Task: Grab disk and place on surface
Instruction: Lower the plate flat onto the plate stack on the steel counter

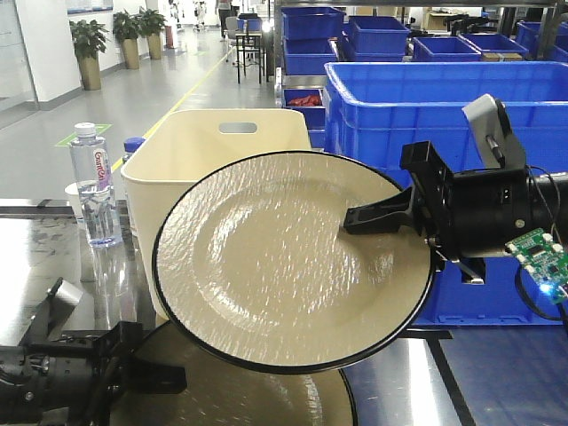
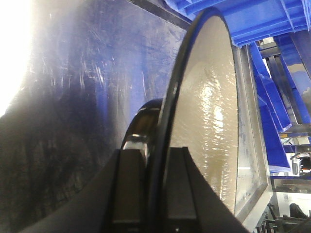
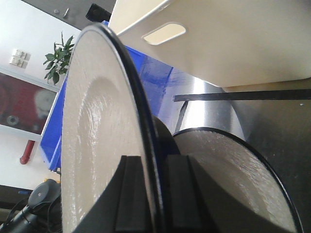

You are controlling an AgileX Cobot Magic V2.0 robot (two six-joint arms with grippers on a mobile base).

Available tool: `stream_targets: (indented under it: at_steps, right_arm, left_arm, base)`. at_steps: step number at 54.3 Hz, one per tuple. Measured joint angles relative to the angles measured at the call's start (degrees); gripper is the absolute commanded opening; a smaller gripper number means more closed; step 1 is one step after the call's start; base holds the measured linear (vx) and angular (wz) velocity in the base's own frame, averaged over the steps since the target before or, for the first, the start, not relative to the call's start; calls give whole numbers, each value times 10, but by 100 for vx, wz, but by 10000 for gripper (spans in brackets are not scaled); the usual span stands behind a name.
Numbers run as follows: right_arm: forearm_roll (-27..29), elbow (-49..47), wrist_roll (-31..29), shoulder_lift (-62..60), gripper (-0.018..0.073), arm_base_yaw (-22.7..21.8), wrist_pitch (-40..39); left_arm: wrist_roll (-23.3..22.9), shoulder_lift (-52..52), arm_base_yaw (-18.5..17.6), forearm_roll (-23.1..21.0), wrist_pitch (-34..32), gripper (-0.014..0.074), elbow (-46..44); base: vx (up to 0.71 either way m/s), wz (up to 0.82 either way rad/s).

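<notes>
Left fingers: my left fingers [image 2: 167, 167] are held up at the near left corner of the bench [image 1: 35, 257], closed down on the rim of the lower disk [image 1: 266, 404], one finger on each face.
Lower disk: cream with a black rim, face up at the near edge of the bench, well above the dark glossy top. It hangs clear of the bench, held in my left fingers.
Water bottle: a clear water bottle [image 1: 96, 186] with a white cap stands upright on the left side of the bench, towards the far edge, well apart from both disks.
Cream bin: the cream bin [image 1: 222, 142] with a slot handle stands upright behind the raised disk, just right of the bottle.
Raised disk: the raised disk [image 1: 284, 257], also cream with a black rim, is up in the air over the middle of the bench. It is tipped steeply so its face looks towards the front camera, and it overlaps the lower disk from above.
Black strip: a black strip [image 3: 243, 94] crosses the glossy bench beyond the lower disk, at the foot of the bin.
Right fingers: my right fingers [image 3: 136, 184] reach in from the right and pinch the right rim of the raised disk, one on its face and one on its back.
Blue crates: blue crates [image 1: 426, 98] stand stacked beyond the far right edge of the bench.
</notes>
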Motion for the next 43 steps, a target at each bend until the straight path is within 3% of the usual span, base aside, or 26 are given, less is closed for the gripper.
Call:
stream_targets:
  at_steps: [14,29,37,43]
  right_arm:
    - [0,0,0,0,-8,0,-1]
    - [0,0,0,0,-8,0,-21]
    - [0,0,0,0,-8,0,-27]
    - [0,0,0,0,-8,0,-28]
  left_arm:
    - [0,0,-4,0,-15,1,0]
    - [0,38,-46,-6,-66,39,0]
    - [-2,64,-59,-9,-62,129,0]
    - [-1,70,-59,-2,-52,258,0]
  base:
    - [0,0]
    - [0,0]
    - [0,0]
    - [0,0]
